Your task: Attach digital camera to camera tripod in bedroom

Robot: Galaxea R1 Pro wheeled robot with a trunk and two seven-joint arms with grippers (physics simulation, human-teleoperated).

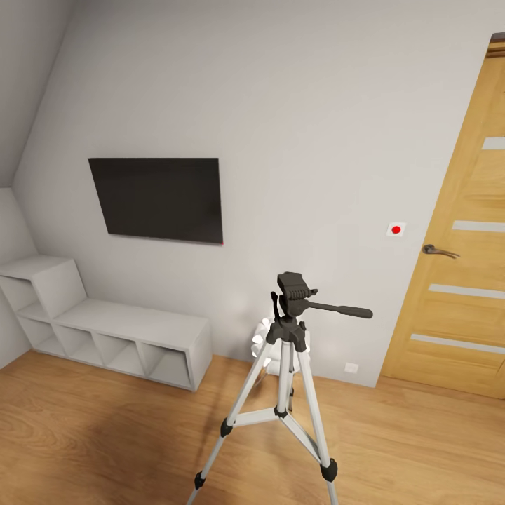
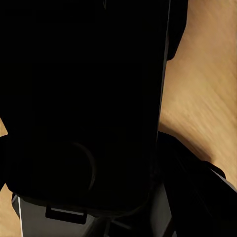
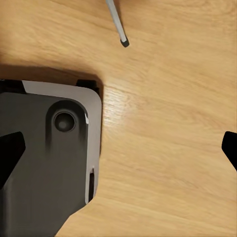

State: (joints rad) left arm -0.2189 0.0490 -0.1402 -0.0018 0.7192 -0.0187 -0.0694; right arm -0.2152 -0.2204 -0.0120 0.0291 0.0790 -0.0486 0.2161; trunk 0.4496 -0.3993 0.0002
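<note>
The camera tripod (image 1: 284,393) is seen standing on the wood floor (image 1: 105,435) before a grey wall. The right end effector (image 3: 118,148) is held wide open, empty. The left end effector's state cannot be told. A base bump could topple the tripod.

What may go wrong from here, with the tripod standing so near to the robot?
1. A foot of the camera tripod lies near the robot's base; driving on may tip the stand.
2. The pan handle sticks out sideways; an arm may catch it.
</note>
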